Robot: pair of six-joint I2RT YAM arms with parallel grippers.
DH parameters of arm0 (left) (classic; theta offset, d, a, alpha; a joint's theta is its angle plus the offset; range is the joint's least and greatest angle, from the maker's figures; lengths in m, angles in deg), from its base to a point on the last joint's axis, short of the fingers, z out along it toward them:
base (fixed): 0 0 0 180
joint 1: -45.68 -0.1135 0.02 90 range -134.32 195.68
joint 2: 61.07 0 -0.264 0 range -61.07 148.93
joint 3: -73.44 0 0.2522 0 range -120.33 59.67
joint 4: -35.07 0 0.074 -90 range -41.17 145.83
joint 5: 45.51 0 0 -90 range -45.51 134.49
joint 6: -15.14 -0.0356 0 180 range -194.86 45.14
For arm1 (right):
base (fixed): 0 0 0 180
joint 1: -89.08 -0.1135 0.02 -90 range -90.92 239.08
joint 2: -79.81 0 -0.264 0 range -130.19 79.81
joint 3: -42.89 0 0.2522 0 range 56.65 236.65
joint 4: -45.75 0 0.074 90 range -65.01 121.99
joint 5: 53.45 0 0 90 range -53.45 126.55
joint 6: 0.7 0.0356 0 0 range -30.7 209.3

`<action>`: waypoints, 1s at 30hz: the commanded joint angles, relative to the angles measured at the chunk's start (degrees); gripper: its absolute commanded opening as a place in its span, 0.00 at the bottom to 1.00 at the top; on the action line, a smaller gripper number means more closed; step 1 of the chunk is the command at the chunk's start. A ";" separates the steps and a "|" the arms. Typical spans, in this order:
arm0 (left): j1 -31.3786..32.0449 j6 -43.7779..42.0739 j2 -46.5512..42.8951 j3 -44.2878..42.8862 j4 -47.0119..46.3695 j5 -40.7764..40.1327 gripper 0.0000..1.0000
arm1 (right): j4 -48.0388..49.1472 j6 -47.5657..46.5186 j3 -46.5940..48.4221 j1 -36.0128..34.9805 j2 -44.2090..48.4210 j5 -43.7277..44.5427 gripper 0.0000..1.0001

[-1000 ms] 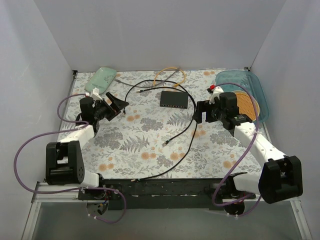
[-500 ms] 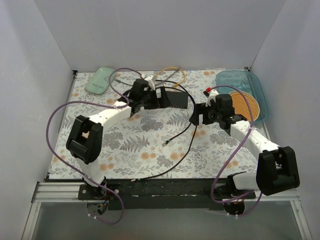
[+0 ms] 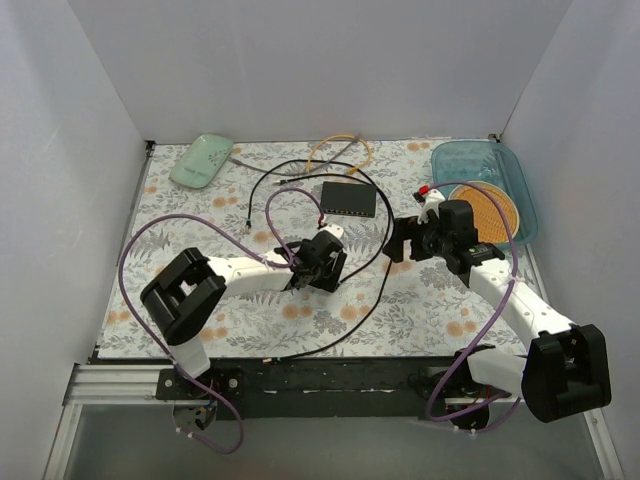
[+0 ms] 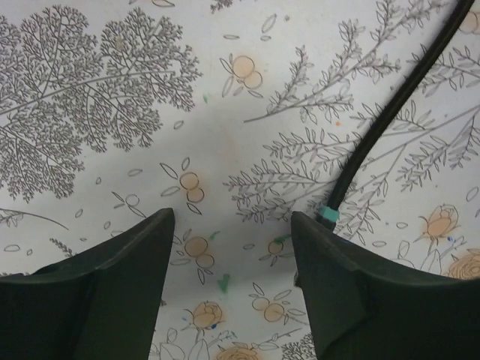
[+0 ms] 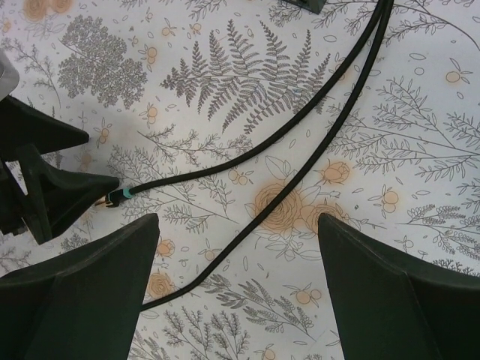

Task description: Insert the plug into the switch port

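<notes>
Hovering low over the floral-patterned worktop [image 3: 185, 205], the left gripper [image 4: 231, 219] holds its jaws apart with the small teal-banded plug [image 4: 328, 216] of the thin black cable [image 4: 390, 105] just beside one finger, ungrasped, while the right gripper [image 5: 238, 219] gapes empty and the flat dark grey rectangular switch [image 3: 349, 199] lies well apart, so grasping and insertion both remain.

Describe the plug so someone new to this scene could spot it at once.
On the floral mat, follow the black cable to its free end near the mat's middle, by the left gripper. The plug is the small tip there; a teal band behind it sets it apart from the plain black cable.
</notes>
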 commanded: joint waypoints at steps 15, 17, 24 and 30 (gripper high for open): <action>5.59 10.49 -11.95 4.41 0.05 -14.71 0.80 | -0.80 1.97 -2.67 -0.21 3.00 -2.11 0.92; 5.68 10.76 -15.11 5.98 -2.67 -12.60 0.80 | -0.98 1.97 -2.93 -0.30 3.17 -2.11 0.92; 5.68 8.83 -13.47 8.37 -7.52 -3.98 0.72 | -0.80 2.41 -4.08 -0.30 3.17 -1.59 0.92; 7.52 8.21 -11.44 8.37 -7.78 -3.27 0.55 | -1.07 2.67 -3.81 -0.30 3.26 -0.71 0.92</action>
